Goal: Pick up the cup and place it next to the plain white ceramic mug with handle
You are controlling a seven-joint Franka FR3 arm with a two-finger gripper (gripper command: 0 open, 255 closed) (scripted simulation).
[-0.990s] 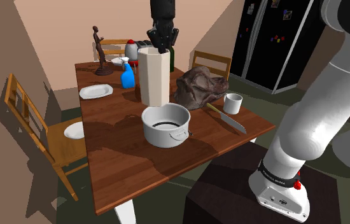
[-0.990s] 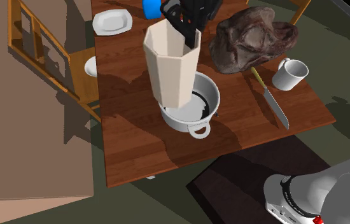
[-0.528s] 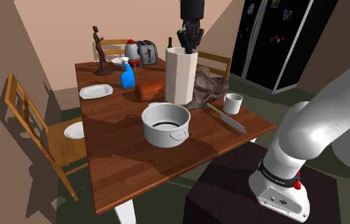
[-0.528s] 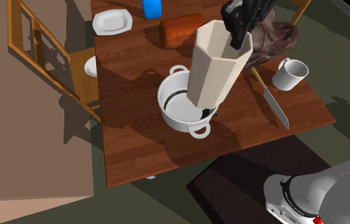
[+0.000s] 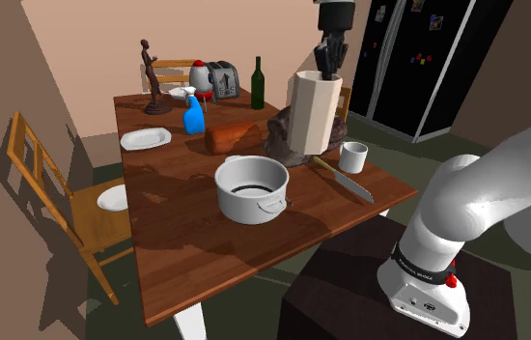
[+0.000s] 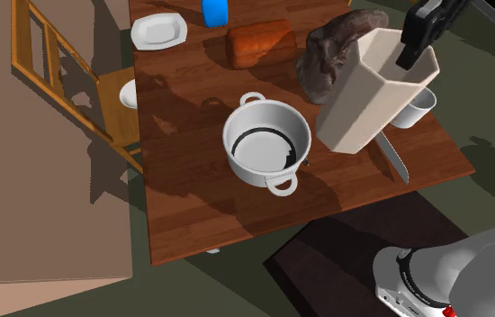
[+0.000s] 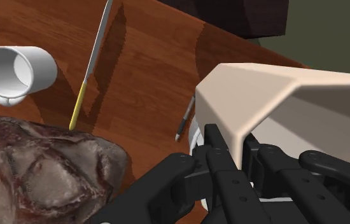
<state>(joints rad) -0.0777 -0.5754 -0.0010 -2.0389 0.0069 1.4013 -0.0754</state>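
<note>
Biggest risk, imo: the grip. The jaws are clamped on the rim wall of the cup (image 5: pixel 314 111) only, one finger inside and one outside. The cup is tall and hangs tilted in the second exterior view, so a quick stop or turn could make it swing or slip out.

Next risk is the landing spot. The mug (image 7: pixel 18 70) stands on the worktop (image 5: pixel 172 241) below and ahead of the jaws, and the knife (image 7: pixel 91 63) lies between it and the area under the cup. If I lower onto the knife, the cup base rocks and tips on release. If I come down too close, the cup's wide body bumps the mug or the brown lump (image 6: pixel 327 54) just beside it. The tilt also needs squaring off before letting go, else the cup falls over.

Cup position: directly under the jaws, held at its top edge, clear of the worktop, near the mug but not touching it afaict.
</note>
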